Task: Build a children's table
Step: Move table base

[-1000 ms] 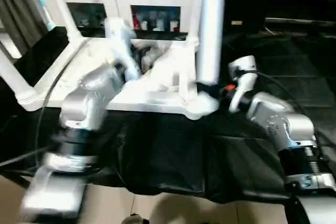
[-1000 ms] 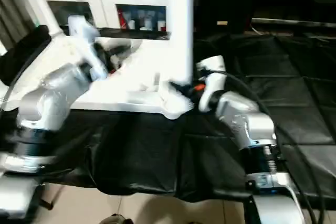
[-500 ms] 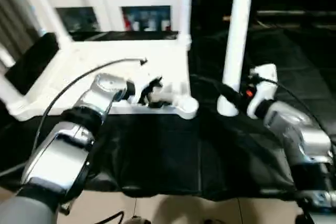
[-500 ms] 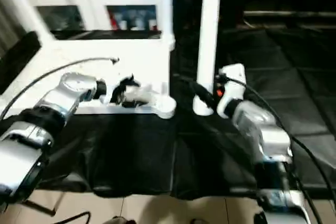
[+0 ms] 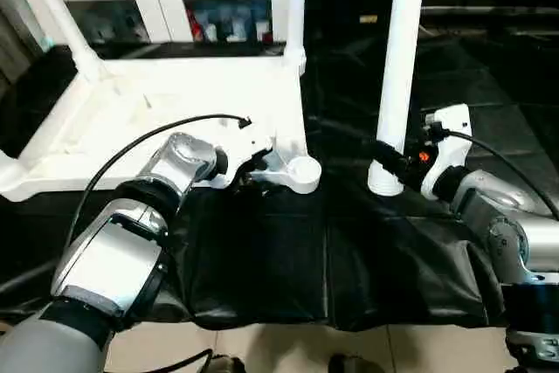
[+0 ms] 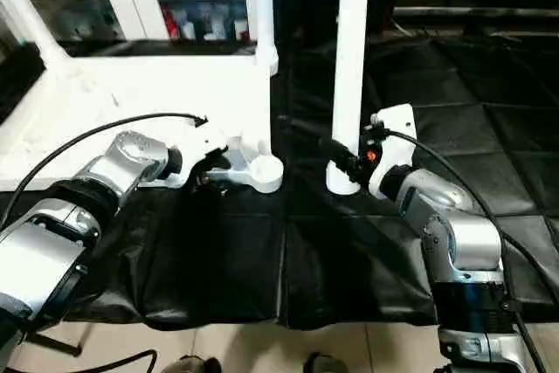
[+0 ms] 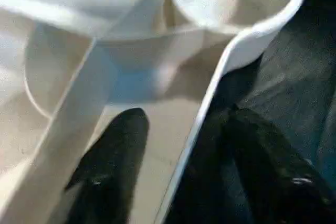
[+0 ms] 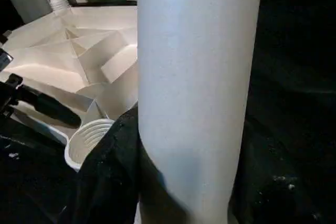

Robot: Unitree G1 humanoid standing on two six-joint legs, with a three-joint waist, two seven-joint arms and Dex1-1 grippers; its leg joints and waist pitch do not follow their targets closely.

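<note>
The white table top (image 5: 166, 120) is lying upside down on the black cloth (image 5: 288, 259), ribbed underside up, with legs already standing in its far sockets (image 5: 296, 6). The left arm is reaching forward and inward, its forearm low over the cloth, and the left gripper (image 5: 247, 166) is straddling the near rim of the top beside the empty corner socket (image 5: 302, 172); in the left wrist view one black finger (image 7: 113, 166) is lying inside the rim and the other outside it. To the right, the right arm is bending in from the side, the right gripper (image 6: 342, 158) closing around the loose white leg (image 5: 397, 67) near its foot, holding it upright on the cloth just beside that socket. Compared with half a second ago, the leg and right gripper are staying much where they were, while the left gripper is sitting closer to the corner socket.
</note>
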